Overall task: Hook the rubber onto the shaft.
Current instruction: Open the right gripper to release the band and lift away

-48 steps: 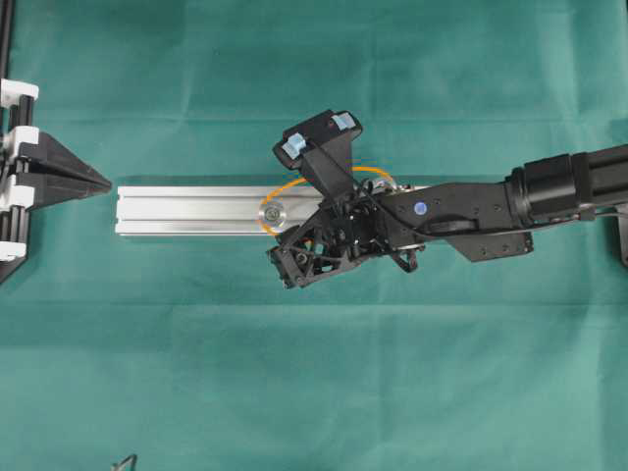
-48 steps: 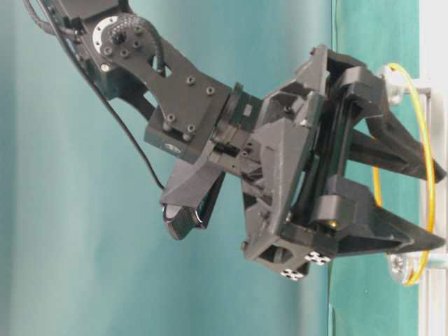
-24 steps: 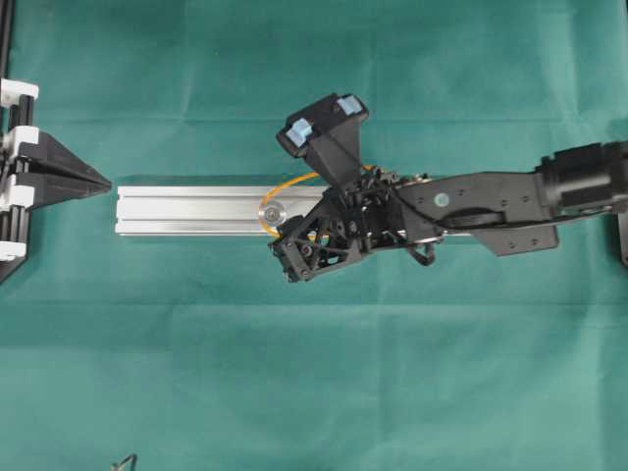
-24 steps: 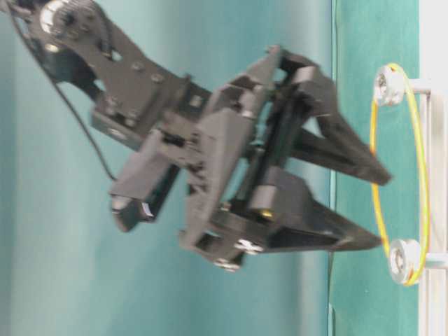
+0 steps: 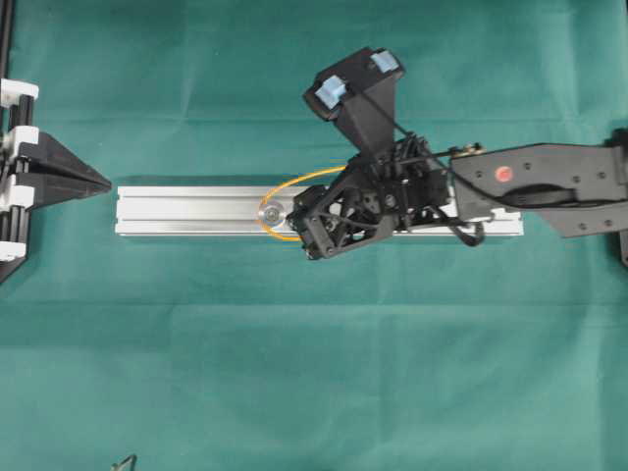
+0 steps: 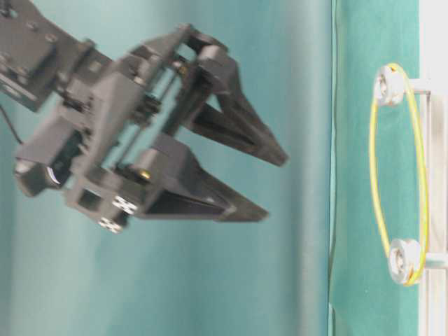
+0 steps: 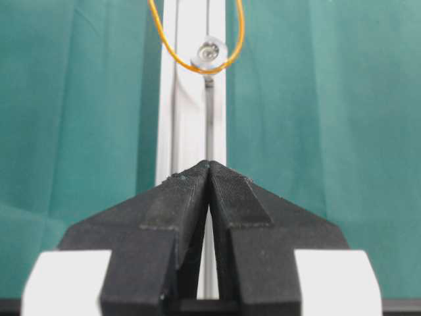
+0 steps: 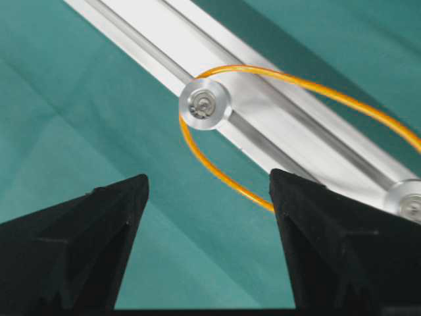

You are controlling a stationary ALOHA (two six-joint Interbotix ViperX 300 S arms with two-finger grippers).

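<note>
The orange rubber [image 6: 375, 175] is stretched as a loop round two silver shaft heads, one [image 6: 388, 84] and another [image 6: 404, 260], on the silver rail [image 5: 186, 211]. From above, the shaft [image 5: 272, 211] and part of the rubber [image 5: 304, 180] show; the rest lies under my right gripper [image 5: 319, 224]. That gripper [image 6: 274, 185] hangs open and empty, off the rail. In the right wrist view the gripper [image 8: 209, 176] frames the rubber [image 8: 233, 185] and shaft [image 8: 204, 104]. My left gripper [image 7: 209, 164] is shut and empty, in line with the rail's left end [image 5: 106, 183].
Green cloth [image 5: 294, 373] covers the table. The left arm's black and white mount [image 5: 15, 177] stands at the left edge. A small black piece [image 5: 125, 461] pokes in at the bottom edge, and a black part [image 5: 622, 240] sits at the right edge.
My right gripper has lifted away from the rail and drawn back to the right, jaws still open. The rubber stays looped round both shafts. The left gripper has not moved.
</note>
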